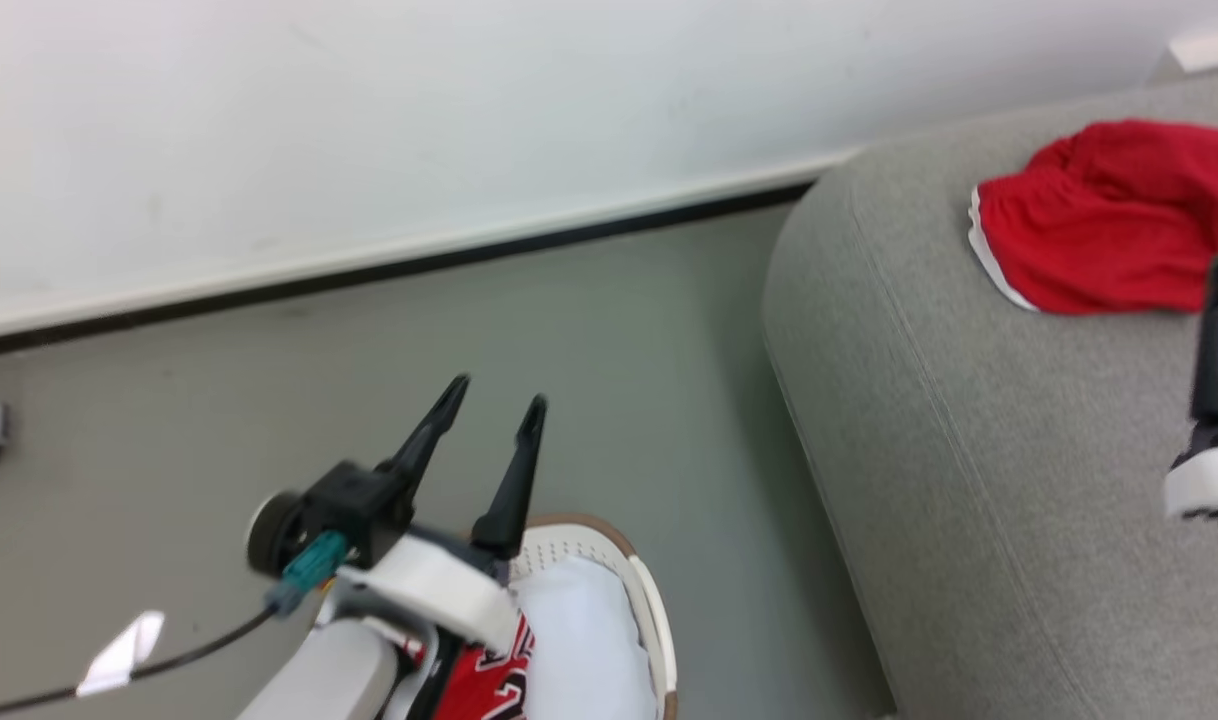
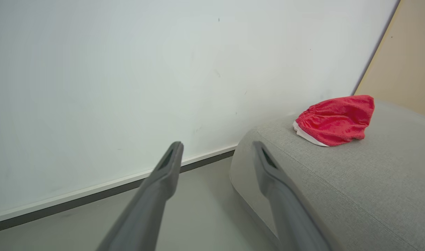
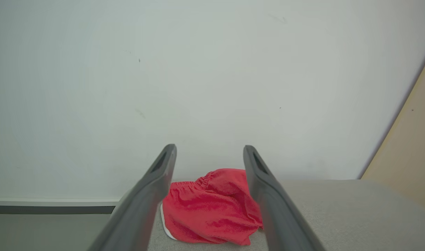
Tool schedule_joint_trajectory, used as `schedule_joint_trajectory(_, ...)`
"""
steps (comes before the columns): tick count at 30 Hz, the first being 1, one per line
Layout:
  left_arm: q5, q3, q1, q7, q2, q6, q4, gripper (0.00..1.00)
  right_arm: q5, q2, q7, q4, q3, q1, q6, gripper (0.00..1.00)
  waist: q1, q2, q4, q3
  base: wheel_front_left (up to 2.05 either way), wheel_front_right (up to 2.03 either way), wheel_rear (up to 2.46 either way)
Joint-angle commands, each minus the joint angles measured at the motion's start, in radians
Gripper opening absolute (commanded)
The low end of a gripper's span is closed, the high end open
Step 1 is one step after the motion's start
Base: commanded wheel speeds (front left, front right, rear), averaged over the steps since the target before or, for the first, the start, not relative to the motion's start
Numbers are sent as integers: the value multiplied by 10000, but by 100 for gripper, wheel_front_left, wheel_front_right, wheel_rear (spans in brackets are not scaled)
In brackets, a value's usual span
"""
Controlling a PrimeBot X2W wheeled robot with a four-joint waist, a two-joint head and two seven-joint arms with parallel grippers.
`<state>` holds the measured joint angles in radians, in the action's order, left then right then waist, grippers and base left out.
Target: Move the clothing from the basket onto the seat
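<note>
The left gripper [image 1: 497,394] is hovering above the basket [image 1: 653,610], its fingers spread apart and holding nothing. The basket is standing on the floor [image 1: 619,330]. A red lettered garment [image 1: 484,685] is lying in it beside white padding [image 1: 579,630]. The right gripper [image 3: 209,149], fingers apart and empty, is hanging over the seat [image 1: 969,450], where a second red garment [image 1: 1109,220] is resting.

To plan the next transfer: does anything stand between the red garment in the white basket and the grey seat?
Nothing visible does. Bare grey floor separates the white perforated plastic basket, holding the red lettered garment, from the light-grey woven-fabric seat.
</note>
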<state>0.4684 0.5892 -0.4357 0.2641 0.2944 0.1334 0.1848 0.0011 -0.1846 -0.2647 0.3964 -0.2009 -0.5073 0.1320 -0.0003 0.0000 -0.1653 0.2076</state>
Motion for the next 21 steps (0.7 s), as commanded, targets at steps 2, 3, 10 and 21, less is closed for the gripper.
schedule_joint_trajectory(2, -133, -226, 497, 0, 96, 46, -99, 100, 122, 107, 7, -131, 204, 424, -25, 100, 3, 0, 476, -751, 0, 0, 0)
schedule_joint_trajectory(3, -194, -409, 749, 1, 108, 59, -153, 100, 152, 199, 7, -164, 401, 621, -24, 100, 3, 0, 540, -879, 0, 0, 0)
schedule_joint_trajectory(10, -671, -1579, 2272, 3, -105, -15, -435, 100, 537, 631, 7, -258, 1433, 1733, -25, 100, 3, 0, 1048, -1540, 0, 0, 0)
schedule_joint_trajectory(21, -1634, -3217, 4002, 4, -730, -536, -600, 100, 510, 1107, 7, -335, 2405, 3508, -25, 100, 3, 0, 1400, -2110, 0, 0, 0)
